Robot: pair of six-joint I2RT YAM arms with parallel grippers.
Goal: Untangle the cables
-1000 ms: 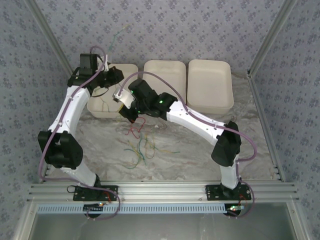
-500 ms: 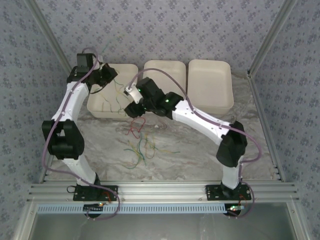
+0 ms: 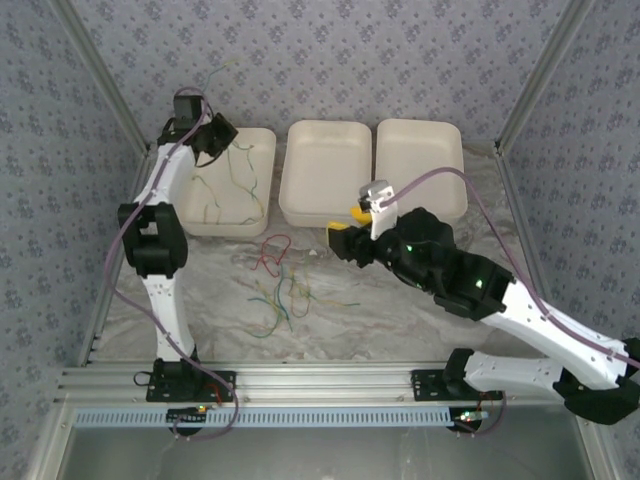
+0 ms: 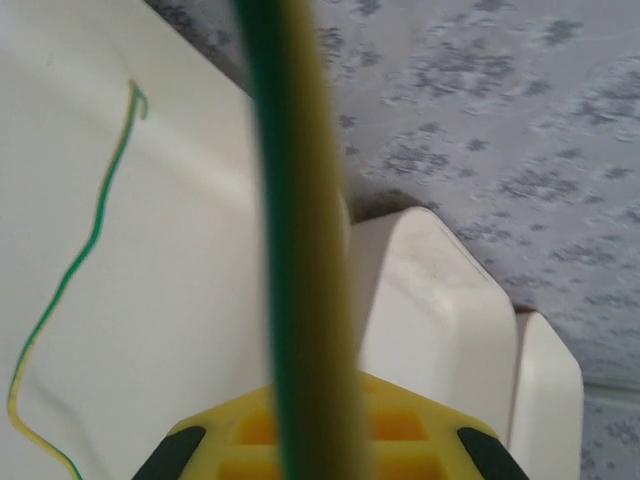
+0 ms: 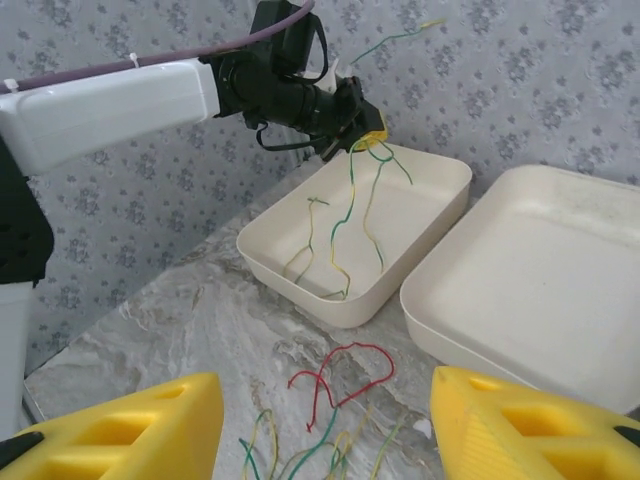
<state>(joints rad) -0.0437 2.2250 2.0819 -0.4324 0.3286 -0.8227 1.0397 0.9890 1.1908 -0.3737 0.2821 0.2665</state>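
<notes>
Left end effector (image 3: 222, 137) with green-yellow cables (image 3: 247, 178) over left tray (image 3: 225, 229).

No text, label, brand, number or sign can be read on anything in these views.

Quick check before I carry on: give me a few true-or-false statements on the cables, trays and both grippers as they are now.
1. The left gripper is shut on green-and-yellow cables that hang down over the left tray. True.
2. The red cable lies inside the middle tray. False: it lies on the table, in front of the trays.
3. The right gripper is clamped on a cable. False: its fingers stand wide apart and hold nothing.
4. A loose bundle of cables lies on the table, nearer the arm bases than the red cable. True.
</notes>
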